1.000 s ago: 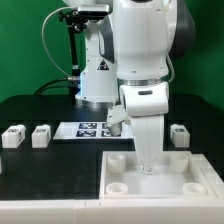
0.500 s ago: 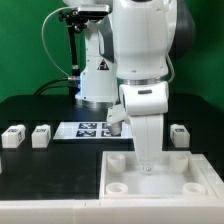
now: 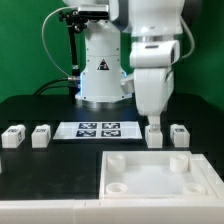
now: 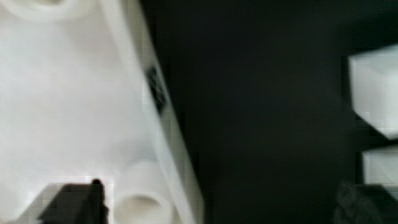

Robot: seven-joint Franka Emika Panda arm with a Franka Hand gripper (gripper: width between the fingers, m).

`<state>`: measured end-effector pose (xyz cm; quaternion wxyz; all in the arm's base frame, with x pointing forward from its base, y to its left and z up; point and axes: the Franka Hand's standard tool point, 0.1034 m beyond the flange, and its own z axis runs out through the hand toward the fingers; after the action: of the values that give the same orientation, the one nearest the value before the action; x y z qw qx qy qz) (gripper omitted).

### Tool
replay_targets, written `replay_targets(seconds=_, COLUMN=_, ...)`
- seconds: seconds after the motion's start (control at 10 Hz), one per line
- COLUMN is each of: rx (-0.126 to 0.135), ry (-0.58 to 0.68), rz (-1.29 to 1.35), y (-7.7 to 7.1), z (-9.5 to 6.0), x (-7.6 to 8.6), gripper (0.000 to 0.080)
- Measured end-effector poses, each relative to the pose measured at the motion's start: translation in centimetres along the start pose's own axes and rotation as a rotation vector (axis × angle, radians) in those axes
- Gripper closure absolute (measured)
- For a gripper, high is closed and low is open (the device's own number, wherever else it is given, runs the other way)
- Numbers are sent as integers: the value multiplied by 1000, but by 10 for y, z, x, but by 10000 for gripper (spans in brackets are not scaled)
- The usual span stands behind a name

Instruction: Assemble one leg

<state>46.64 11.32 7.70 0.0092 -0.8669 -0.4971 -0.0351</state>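
Four small white legs stand on the black table: two at the exterior view's left [image 3: 12,136] [image 3: 41,135] and two at its right [image 3: 155,135] [image 3: 179,134]. My gripper [image 3: 152,120] hangs above the gap between the plate and the right legs. In the wrist view my gripper [image 4: 222,205] is open, with dark fingers [image 4: 71,205] wide apart and the white plate's edge and black table between them. Two white legs [image 4: 374,90] [image 4: 382,165] show at one edge of that view. The large white plate [image 3: 160,178] lies at the front and also shows in the wrist view [image 4: 80,110].
The marker board [image 3: 97,129] lies flat at the table's middle, between the leg pairs. The robot base [image 3: 100,75] stands behind it. The plate has round corner sockets [image 4: 139,205].
The arm has swung from over the plate's middle to the exterior view's right and risen. It now sits in front of the right pair of legs, and the second right leg has come into sight.
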Motion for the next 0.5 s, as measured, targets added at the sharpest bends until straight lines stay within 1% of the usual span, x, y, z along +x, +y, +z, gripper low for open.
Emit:
replay_targets(seconds=0.1, rx=-5, ry=7, rz=151, y=-11, z=-3, x=15, gripper=150)
replay_targets(seconds=0.2, rx=0, ry=6, rz=271, y=-21, z=-1, x=22, gripper=150)
replay_targets(seconds=0.3, rx=-1, ry=22, rz=335, y=-22, z=2, x=23, gripper=150)
replay_targets(seconds=0.5, rx=7, ry=26, rz=508, y=-23, z=3, x=24, gripper=150)
